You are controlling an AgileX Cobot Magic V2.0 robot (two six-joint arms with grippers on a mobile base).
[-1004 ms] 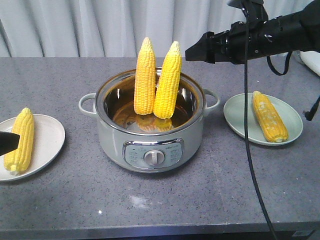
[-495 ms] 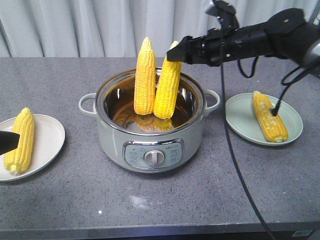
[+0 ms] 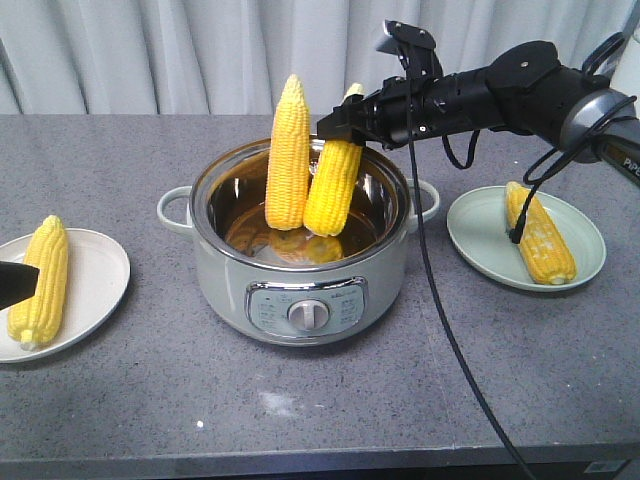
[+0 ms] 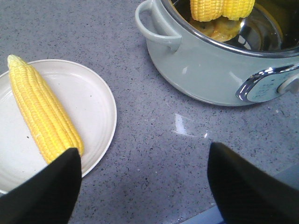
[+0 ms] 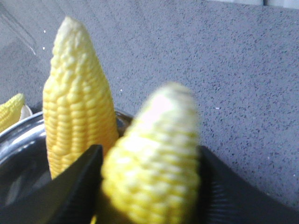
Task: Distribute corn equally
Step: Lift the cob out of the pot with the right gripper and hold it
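- Your right gripper (image 3: 338,130) is clamped on the first cob (image 3: 333,185) near its tip.
- That cob stands in the pot (image 3: 230,280) beside a second cob (image 3: 288,155).
- Your left gripper (image 4: 142,154) is spread wide by the left plate (image 4: 88,102), which holds a third cob (image 4: 39,112).
- A fourth cob (image 3: 540,235) lies on the right plate (image 3: 480,235).

Frontal overview, close wrist views, shared pot (image 3: 230,275)

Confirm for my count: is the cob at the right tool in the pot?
In: the corn cob has its lower end below the electric pot rim.
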